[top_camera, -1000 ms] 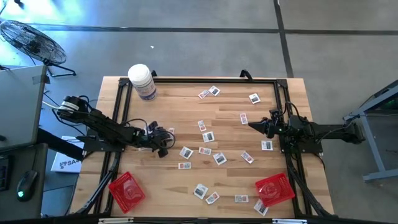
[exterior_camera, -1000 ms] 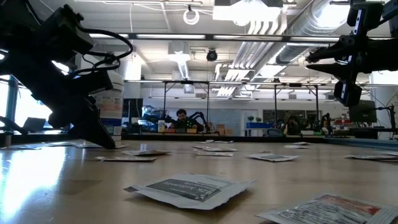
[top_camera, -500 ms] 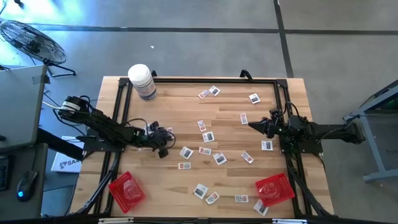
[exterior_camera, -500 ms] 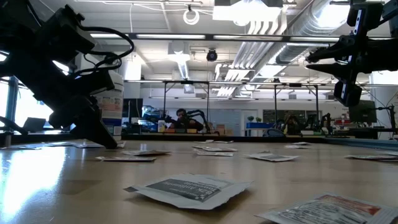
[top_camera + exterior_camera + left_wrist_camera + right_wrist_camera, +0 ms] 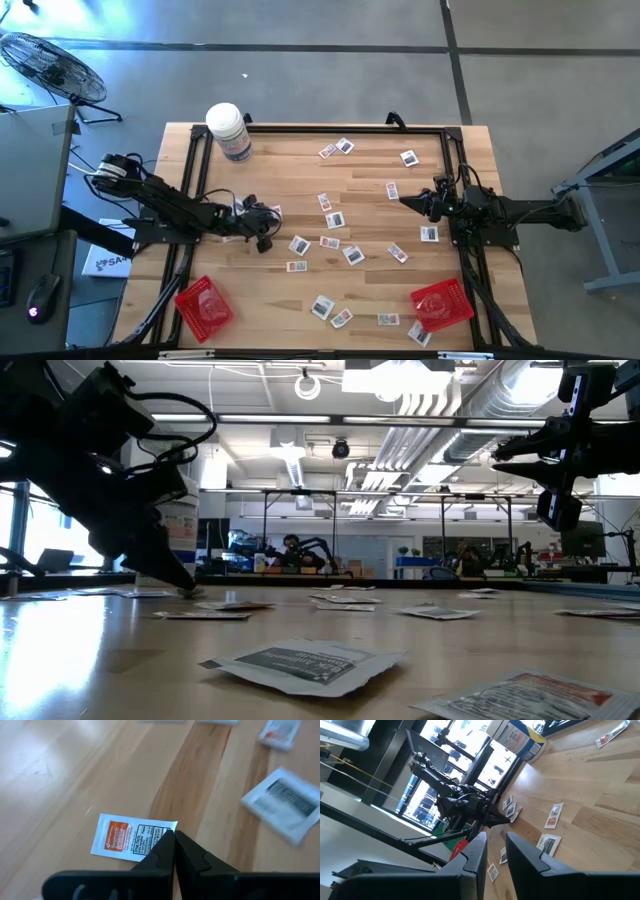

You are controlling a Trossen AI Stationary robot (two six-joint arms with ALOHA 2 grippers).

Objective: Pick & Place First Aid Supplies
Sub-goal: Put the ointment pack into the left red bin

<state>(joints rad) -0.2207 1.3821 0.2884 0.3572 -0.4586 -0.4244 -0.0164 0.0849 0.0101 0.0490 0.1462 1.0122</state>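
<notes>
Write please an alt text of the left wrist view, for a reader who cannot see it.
The left gripper, its fingers shut, is at the edge of a white packet with orange print lying flat on the wooden table. Another white packet with dark print lies farther off.

Print on packet (image 5: 131, 836) too blurred to read

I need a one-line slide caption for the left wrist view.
Left gripper shut at the edge of an orange-printed packet on the wooden table.
</notes>
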